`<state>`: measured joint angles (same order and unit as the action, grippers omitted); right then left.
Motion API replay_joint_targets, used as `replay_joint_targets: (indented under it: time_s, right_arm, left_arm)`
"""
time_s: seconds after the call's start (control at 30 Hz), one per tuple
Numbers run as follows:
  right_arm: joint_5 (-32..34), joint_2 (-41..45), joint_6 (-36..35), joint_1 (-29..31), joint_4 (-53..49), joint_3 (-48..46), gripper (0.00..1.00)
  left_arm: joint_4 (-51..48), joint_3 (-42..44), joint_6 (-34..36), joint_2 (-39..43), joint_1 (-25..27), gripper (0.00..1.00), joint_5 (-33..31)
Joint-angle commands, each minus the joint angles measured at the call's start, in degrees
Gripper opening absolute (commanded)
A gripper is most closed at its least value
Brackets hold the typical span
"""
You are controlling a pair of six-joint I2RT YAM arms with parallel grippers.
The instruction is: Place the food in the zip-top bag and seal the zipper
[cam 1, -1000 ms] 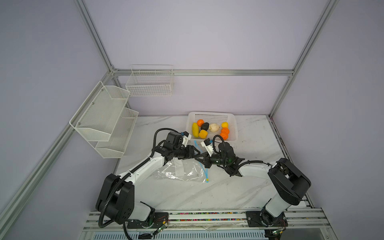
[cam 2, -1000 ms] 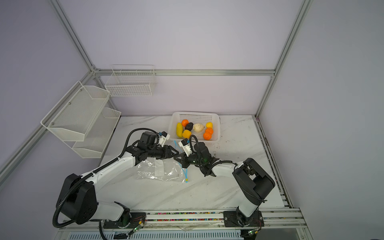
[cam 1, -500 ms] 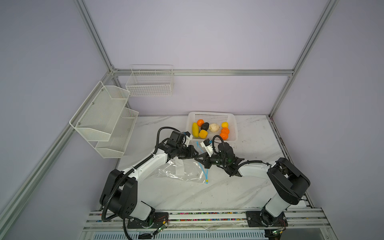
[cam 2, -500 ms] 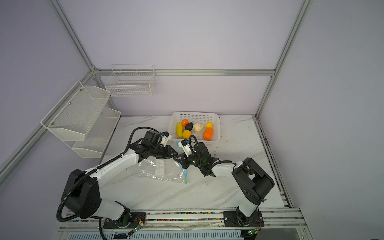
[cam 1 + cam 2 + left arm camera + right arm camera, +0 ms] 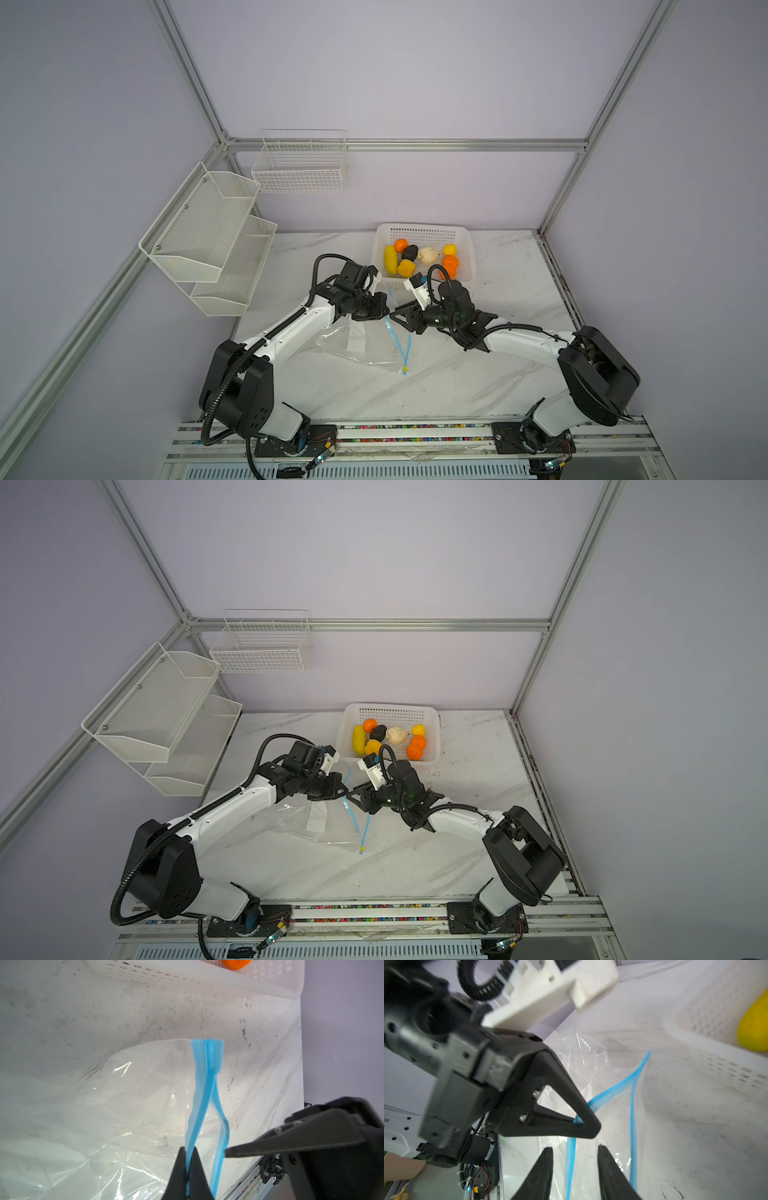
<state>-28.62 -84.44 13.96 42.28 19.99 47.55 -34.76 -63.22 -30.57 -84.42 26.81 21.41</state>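
The clear zip-top bag lies on the marble table, its mouth lifted at the middle. The light-blue zipper is parted into two strips, with the slider tab at the near end. My left gripper is shut on one strip. My right gripper is open right beside it, and that strip runs loose between its fingers. The food, orange, yellow, cream and black pieces, sits in the white basket.
The white perforated basket stands just behind both grippers. White mesh shelves hang on the left wall and a wire basket on the back wall. The two grippers nearly touch tip to tip.
My left gripper has shut on the zipper strip. My right gripper, shut before, has opened and let go of the strip. Both arms stay at the bag's mouth.
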Motion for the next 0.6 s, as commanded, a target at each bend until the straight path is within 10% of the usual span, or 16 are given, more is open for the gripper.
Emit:
replay_joint_targets:
  time_s: [0.0, 0.57]
  right_arm:
    - [10.63, 3.53, -0.71, -0.09, -11.41, 2.23, 0.39]
    - [4.06, -6.17, 2.41, -0.09, -6.59, 3.03, 0.37]
  left_arm:
    - [-2.15, -6.89, 0.68, 1.58, 0.17, 0.02, -0.83]
    - [-3.12, -7.78, -0.72, 2.86, 0.17, 0.02, -0.46]
